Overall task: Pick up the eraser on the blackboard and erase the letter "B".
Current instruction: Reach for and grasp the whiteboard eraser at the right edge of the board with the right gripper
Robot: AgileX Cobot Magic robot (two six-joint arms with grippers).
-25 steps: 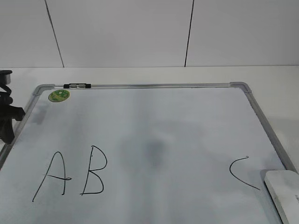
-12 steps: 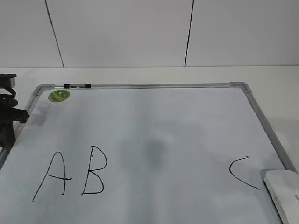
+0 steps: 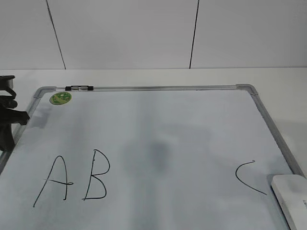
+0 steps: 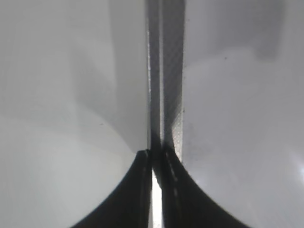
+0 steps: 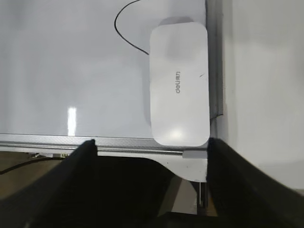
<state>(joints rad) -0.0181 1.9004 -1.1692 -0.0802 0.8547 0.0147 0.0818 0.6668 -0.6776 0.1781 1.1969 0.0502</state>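
The right gripper (image 5: 149, 190) was spread wide above the smooth white plastic eraser (image 5: 179, 83). The left gripper (image 4: 153, 161) was clenched at the grey metal frame of the pale blackboard (image 4: 164, 71).

A: Left arm (image 3: 7, 117) at the exterior view's edge: matte black, chunky, rounded joints, a blunt knob jutting sideways.

B: Left gripper (image 4: 156, 164), wrist view: two black fingers (image 4: 137, 190) curving to narrow tips, pale strip between them (edges blurred).

A: Right gripper (image 5: 152, 147): two broad dark fingers (image 5: 71, 175), flat faces, squared tips. No markings or screws discernible.
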